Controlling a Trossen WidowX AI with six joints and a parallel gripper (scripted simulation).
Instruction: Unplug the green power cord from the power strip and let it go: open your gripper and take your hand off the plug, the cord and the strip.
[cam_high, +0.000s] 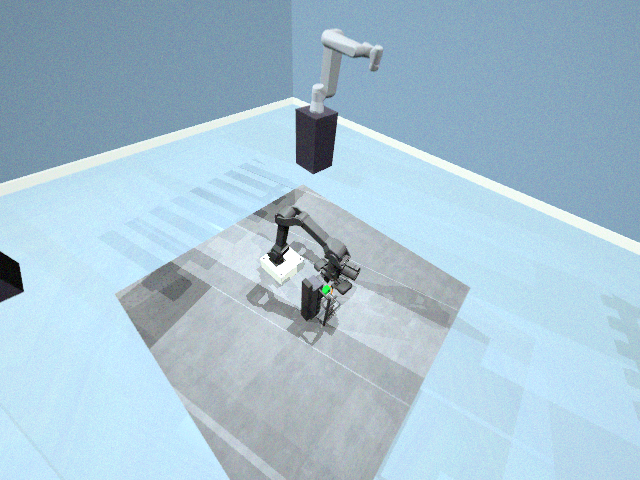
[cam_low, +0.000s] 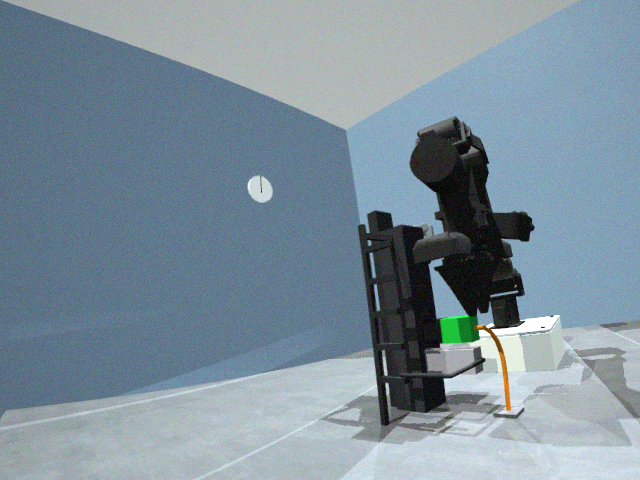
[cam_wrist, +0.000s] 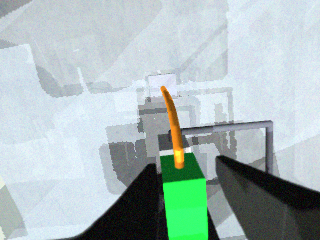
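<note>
The green plug (cam_wrist: 184, 200) sits between the 2 fingers of the hand (cam_wrist: 185, 164), its inner end against the face of the upright dark power strip (cam_low: 408, 310); it looks seated there, not pulled free. In the wrist view the left finger (cam_wrist: 135, 200) lies close along the plug's side, whether touching cannot be told, while a visible gap separates the plug from the right finger (cam_wrist: 250, 190). The hand is partly spread and straddles the plug without clamping it: it grasps nothing.

From the plug's outer end, just ahead of the fingertips, the orange cord (cam_low: 500, 361) rises a little, arches over and drops to a small grey plate (cam_low: 509, 411) on the tabletop (cam_low: 206, 428), below and beyond the hand.

In the exterior view the hand points steeply down, its tip at the plug's top edge. Directly under the green plug a grey plug (cam_low: 452, 359) is also set against the strip, with a thin dark bar (cam_low: 439, 372) running beneath it. On the strip's far side from the hand stands a ladder-like frame (cam_low: 372, 310). Behind the hand, the arm rises from a white base block (cam_low: 537, 346).
</note>
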